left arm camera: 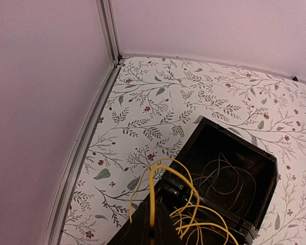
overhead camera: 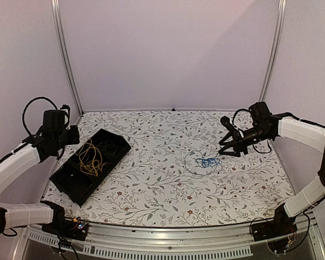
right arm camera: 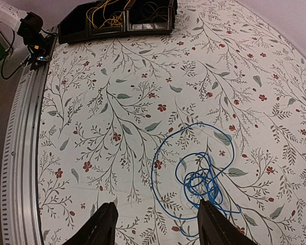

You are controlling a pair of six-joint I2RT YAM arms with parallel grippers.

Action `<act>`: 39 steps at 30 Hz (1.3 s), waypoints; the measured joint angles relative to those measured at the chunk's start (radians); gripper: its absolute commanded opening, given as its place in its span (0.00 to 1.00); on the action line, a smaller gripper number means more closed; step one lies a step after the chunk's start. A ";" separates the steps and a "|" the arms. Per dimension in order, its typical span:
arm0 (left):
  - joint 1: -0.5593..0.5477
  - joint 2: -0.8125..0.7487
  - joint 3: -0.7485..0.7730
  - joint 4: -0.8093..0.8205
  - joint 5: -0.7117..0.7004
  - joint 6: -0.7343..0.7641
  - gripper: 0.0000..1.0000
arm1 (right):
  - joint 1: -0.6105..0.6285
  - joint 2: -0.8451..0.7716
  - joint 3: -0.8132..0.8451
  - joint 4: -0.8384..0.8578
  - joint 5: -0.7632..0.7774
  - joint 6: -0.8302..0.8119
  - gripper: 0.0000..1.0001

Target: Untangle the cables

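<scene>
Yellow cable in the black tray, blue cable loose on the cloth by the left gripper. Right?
Wrong side. The blue cable lies loose on the cloth by the right gripper, whose fingers stand open above the cloth, short of it, in the right wrist view. The yellow cable is in the black tray, as you said.

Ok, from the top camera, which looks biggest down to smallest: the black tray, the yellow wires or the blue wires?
1. black tray, clearly the largest.
2. yellow wires and blue wires: they spread out about the same, too close to rank.
</scene>
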 measured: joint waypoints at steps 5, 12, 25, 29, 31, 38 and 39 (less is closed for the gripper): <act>0.002 0.044 -0.024 0.031 0.009 -0.021 0.00 | 0.003 0.000 0.000 0.000 0.001 -0.003 0.58; 0.003 0.113 -0.058 0.028 0.034 -0.053 0.00 | 0.009 0.002 0.000 -0.003 0.005 -0.008 0.58; 0.002 0.305 -0.061 0.013 0.112 -0.104 0.00 | 0.026 0.022 0.000 -0.020 0.027 -0.025 0.58; 0.002 0.364 -0.060 0.013 0.130 -0.124 0.00 | 0.033 0.025 0.000 -0.025 0.034 -0.028 0.58; 0.002 0.385 -0.056 0.011 0.141 -0.130 0.00 | 0.038 0.025 0.000 -0.026 0.039 -0.029 0.58; 0.002 0.427 -0.045 0.005 0.224 -0.143 0.00 | 0.046 0.026 0.000 -0.027 0.051 -0.032 0.58; 0.002 0.428 -0.045 0.003 0.230 -0.144 0.04 | 0.046 0.026 0.000 -0.027 0.053 -0.032 0.58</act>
